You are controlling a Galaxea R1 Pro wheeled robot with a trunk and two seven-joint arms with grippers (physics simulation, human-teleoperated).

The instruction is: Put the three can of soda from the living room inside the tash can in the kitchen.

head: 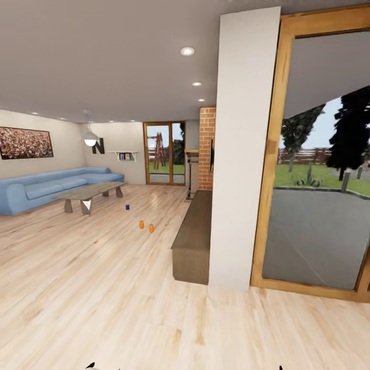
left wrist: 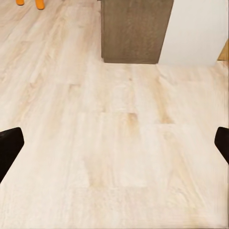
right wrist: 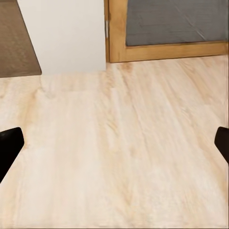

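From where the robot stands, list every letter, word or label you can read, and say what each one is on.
"N": a big dark letter standing against the far wall beside the hanging lamp.
Small shelf: coloured blocks, marks too small to read.
Blue can and two orange cans on the floor: labels too small to read.
Wall picture: no text visible.

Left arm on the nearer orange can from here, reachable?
Probably not. The nearer orange can stands far off across bare wood floor, beside the low brown cabinet. Left gripper is open over floor. Nothing blocks the way; drive closer.
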